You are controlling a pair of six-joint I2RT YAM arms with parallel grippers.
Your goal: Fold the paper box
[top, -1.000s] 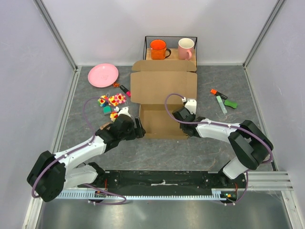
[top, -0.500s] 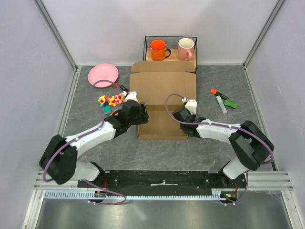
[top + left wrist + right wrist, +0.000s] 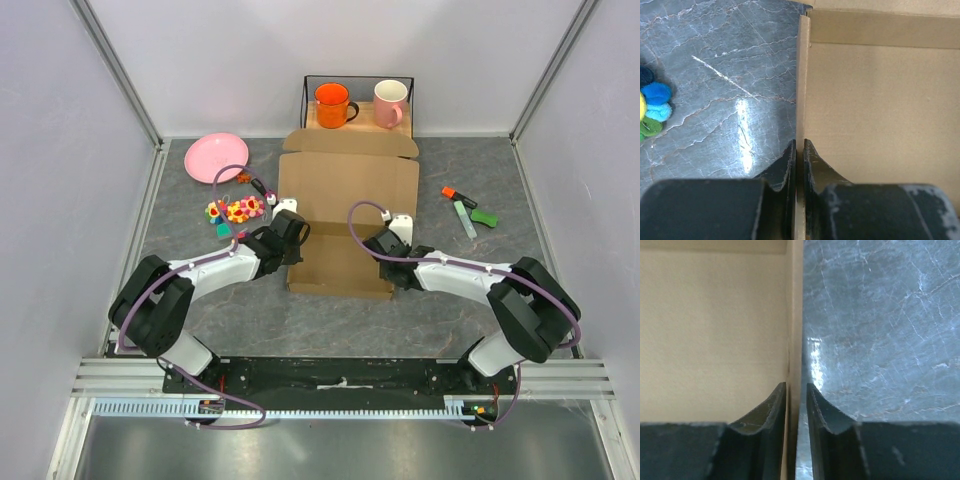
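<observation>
The paper box (image 3: 345,200) is a brown cardboard tray lying open mid-table, its lid panel and flaps reaching back toward the basket. My left gripper (image 3: 293,232) is at its left side wall. In the left wrist view the left gripper (image 3: 799,145) is shut on that upright wall of the paper box (image 3: 880,110). My right gripper (image 3: 390,243) is at the right side wall. In the right wrist view the right gripper (image 3: 796,386) straddles the wall of the paper box (image 3: 715,330), slightly open, with a gap beside the outer finger.
A black wire basket (image 3: 358,80) at the back holds an orange mug (image 3: 332,103) and a pink mug (image 3: 390,102). A pink plate (image 3: 216,157) and colourful toys (image 3: 234,211) lie left of the box. Markers (image 3: 463,210) lie to the right.
My left arm swung from the box's front-left corner up to its left wall and closed on it. The right jaws have loosened on the right wall. The box shifted slightly.
</observation>
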